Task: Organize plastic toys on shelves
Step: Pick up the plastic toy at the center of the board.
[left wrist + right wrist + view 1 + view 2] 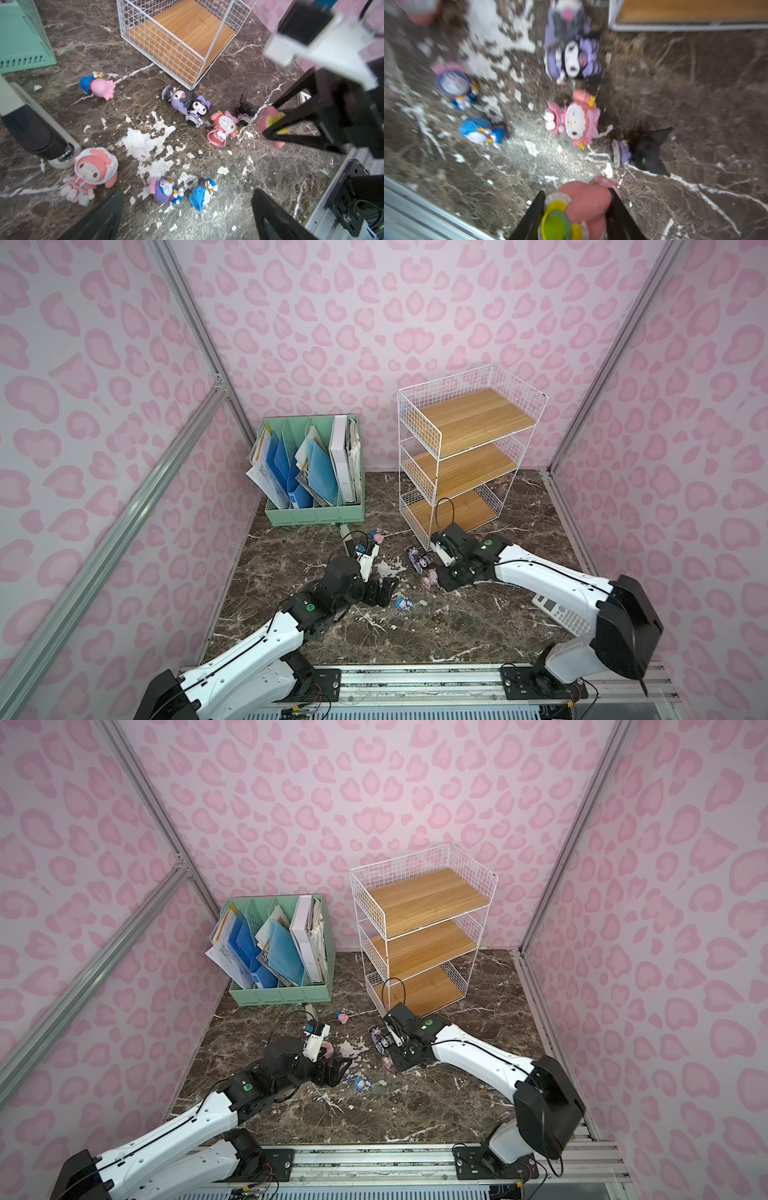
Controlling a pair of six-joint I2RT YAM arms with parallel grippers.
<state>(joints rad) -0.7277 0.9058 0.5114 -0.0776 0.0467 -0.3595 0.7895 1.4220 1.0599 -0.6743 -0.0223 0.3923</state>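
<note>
Inside the pinch of right end effector (pixel 575 196), pink figurine (pixel 588 199), left end effector (pixel 187 192) spread above blue figurine (pixel 202 196)

Two arms, one matching kit: glossy white shells on the long links, chunky black housings at every joint. The left arm (pixel 257 645) wears a round green sticker (pixel 309 607), and the right arm (pixel 552 580) has its twin (pixel 488 542). Thin black cables trace the white shells, and one loops free (pixel 444 506). Black base plates (pixel 519 684) sit screwed to a silver rail (pixel 415 680). The left gripper (pixel 187 192) shows flat black fingers (pixel 274 220).
</note>
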